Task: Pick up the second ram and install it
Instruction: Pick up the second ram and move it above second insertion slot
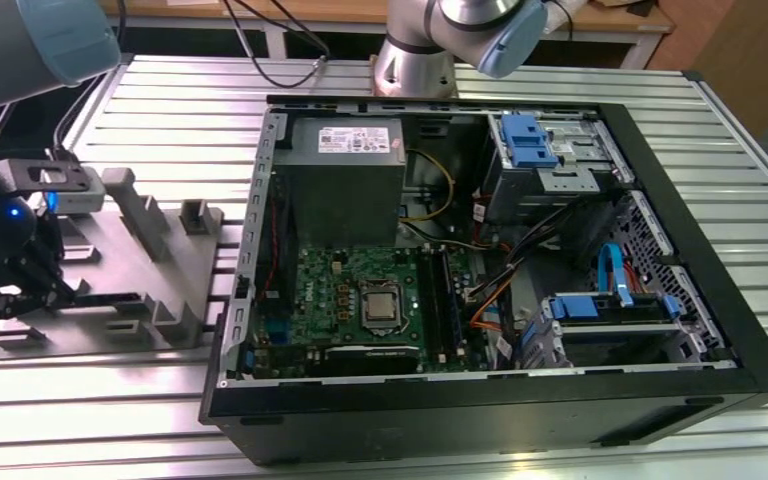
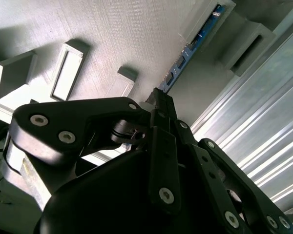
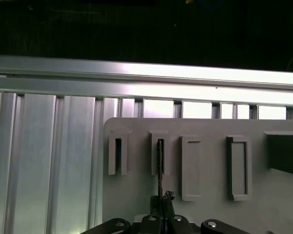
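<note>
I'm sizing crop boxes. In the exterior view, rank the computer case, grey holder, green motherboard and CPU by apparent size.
1. computer case
2. grey holder and green motherboard: too alike to rank
3. CPU, smallest

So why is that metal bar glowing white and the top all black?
In the first wrist view, light glares off the table rail, with dark beyond; in the second wrist view, the gripper, shut on the second ram, looks dark against the bright grey holder.
</note>
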`<state>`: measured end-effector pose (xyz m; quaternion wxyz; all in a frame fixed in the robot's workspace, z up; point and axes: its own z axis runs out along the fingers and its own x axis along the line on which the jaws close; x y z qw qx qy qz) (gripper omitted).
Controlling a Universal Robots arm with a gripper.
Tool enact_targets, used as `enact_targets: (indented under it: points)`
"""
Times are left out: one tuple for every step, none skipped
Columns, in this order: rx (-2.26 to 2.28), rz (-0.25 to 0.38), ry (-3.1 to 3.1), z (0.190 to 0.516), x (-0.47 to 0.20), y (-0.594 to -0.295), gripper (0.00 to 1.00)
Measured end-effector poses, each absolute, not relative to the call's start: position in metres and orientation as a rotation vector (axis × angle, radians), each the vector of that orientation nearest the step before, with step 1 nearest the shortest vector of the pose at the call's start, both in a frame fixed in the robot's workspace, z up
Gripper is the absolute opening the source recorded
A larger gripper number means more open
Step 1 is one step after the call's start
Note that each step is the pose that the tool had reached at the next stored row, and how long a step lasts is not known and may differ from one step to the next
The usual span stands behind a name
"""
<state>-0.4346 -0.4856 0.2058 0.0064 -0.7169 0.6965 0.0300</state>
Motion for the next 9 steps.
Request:
enact_targets:
  points:
    - [-2.243, 0.094, 2.179, 0.2058, -0.4345, -0.4856, 0.11]
    - [-2.243, 0.094, 2.179, 0.2058, -0.4345, -0.4856, 0.11]
    - [-2.243, 0.094, 2.179, 0.2059, -0.4345, -0.4856, 0.11]
    - [-2.243, 0.094, 2.179, 0.2059, -0.4346, -0.4856, 0.11]
    - [-2.243, 0.094, 2.179, 0.2060, -0.4346, -0.4856, 0.11]
    - [-2.243, 0.094, 2.179, 0.2060, -0.4346, -0.4856, 0.11]
    - [-2.243, 0.094, 2.179, 0.2060, -0.4346, -0.4856, 0.11]
    - [-2.243, 0.094, 2.179, 0.2060, -0.4346, -0.4856, 0.11]
    - [-2.243, 0.094, 2.179, 0.2060, -0.4346, -0.4856, 0.11]
